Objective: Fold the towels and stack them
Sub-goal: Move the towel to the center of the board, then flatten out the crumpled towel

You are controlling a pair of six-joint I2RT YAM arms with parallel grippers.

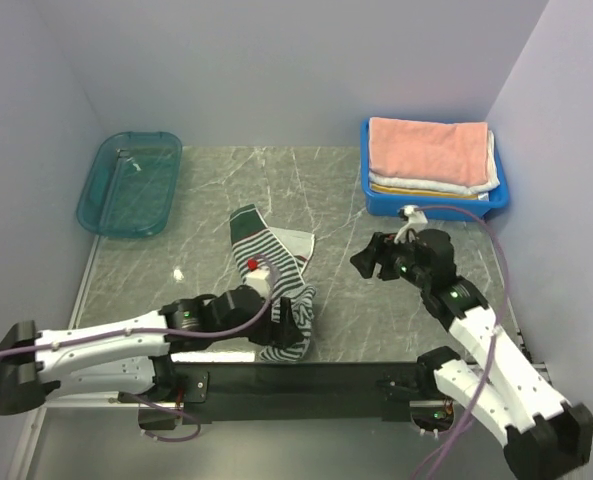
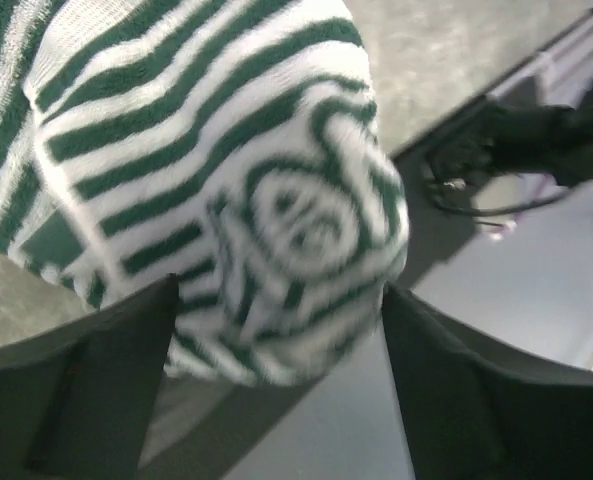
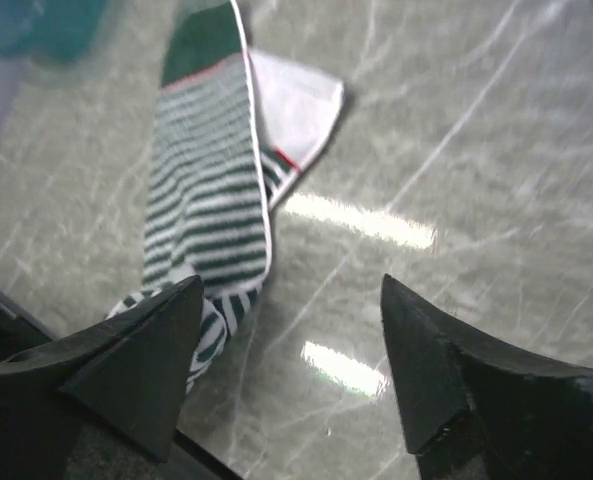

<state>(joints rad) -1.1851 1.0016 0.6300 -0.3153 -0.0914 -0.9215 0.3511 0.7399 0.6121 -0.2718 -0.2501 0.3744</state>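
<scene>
A dark-green-and-white striped towel lies bunched in the middle of the table, and its near end droops over the front edge. My left gripper is at that drooping end. In the left wrist view the jaws stand wide open with a rounded bulge of the striped towel sitting between the fingers. My right gripper hovers open over bare table to the right of the towel, with nothing between its fingers. The striped towel shows beyond its left finger. A folded salmon pink towel tops a stack of folded pale towels.
That stack sits in a blue bin at the back right. A teal tray stands at the back left. A small white scrap lies on the grey marble table. Walls close in on the left, back and right.
</scene>
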